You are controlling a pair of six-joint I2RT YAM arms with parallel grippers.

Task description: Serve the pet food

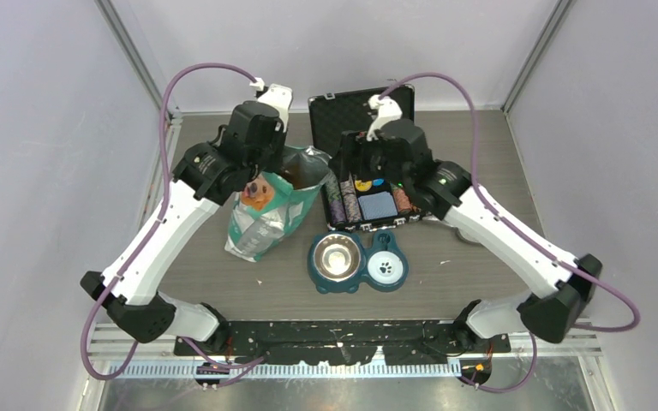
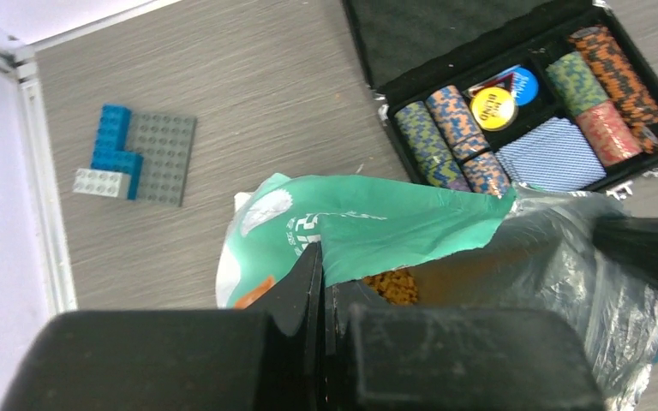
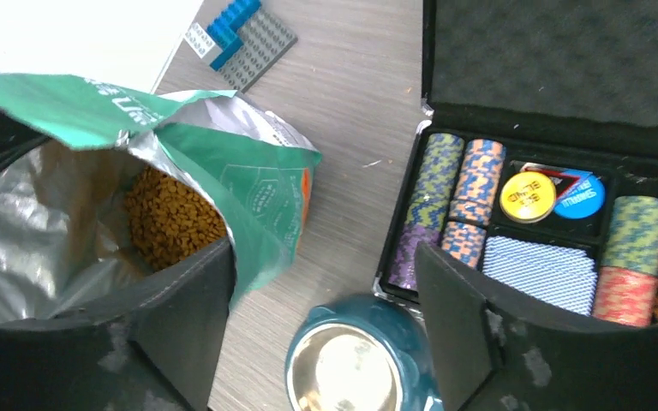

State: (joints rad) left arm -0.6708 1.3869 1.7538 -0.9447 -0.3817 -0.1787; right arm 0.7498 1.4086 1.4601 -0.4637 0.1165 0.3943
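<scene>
The left gripper (image 2: 321,274), low in the centre of its wrist view, is pinched tight on the torn rim of the teal bag (image 2: 377,227). The pet food (image 3: 171,218) lies inside that open bag, at the left of the right wrist view. The right gripper (image 3: 323,248) is spread wide and holds nothing. In the black case (image 3: 565,68) a yellow disc (image 3: 527,196) reads "BIG BLIND". The bag's print is too blurred to read.

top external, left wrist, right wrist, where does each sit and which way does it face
Top external: above and behind the bases, looking down on the table; both arms show whole.
Left wrist: behind the left gripper, shut on the bag rim, looking at the pet food.
Right wrist: behind the open right gripper, looking down over the bowl.
Shared: both wrist views show the chip case.
</scene>
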